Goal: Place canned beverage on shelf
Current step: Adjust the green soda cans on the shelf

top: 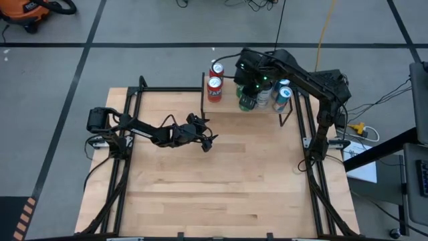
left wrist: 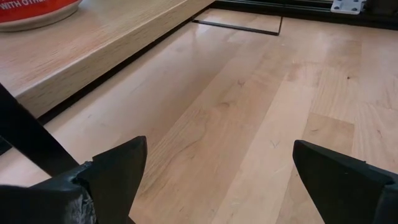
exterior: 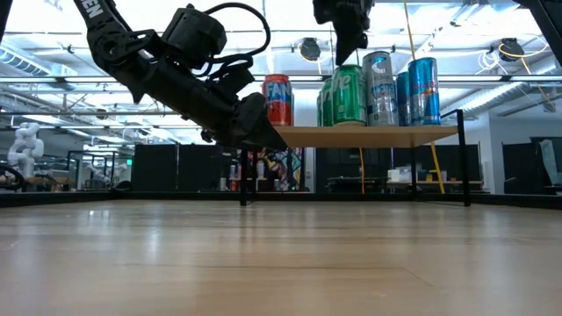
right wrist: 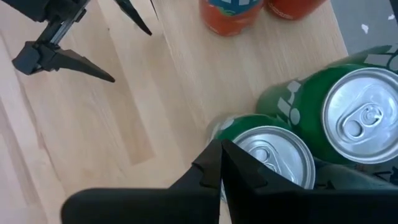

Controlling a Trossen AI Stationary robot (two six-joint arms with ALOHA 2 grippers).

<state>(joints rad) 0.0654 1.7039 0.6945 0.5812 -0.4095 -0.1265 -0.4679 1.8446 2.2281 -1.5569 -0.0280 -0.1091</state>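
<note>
The shelf [top: 227, 107] stood at the far edge of the tabletop [top: 227, 194], toward its far right corner, a light wood plank on thin black legs. All the cans were on it. Two red soda cans [top: 215, 88] sat at its left end, one behind the other. Toward the middle and right end a cluster crowded together: two green soda cans [exterior: 349, 95], a silver-and-blue can [exterior: 379, 88] and blue cans [exterior: 423, 89] at the right end.

The right gripper [exterior: 344, 53] hung directly over the green cans, its arm reaching in from the tabletop's right edge. Its jaws were closed tight with nothing between them; in the right wrist view the two dark fingers [right wrist: 217, 171] met in a point just above the silver top of the nearer green can [right wrist: 273, 155], though whether they touched it could not be told.

The left gripper [top: 206, 142] sat above bare wood, near the middle of the tabletop and just in front of the shelf's left end, its arm stretching in from the left edge. Its jaws stood wide apart and held nothing; the left wrist view showed bare planks between the two fingers [left wrist: 118, 168] and the shelf's front edge close by on the left.
</note>
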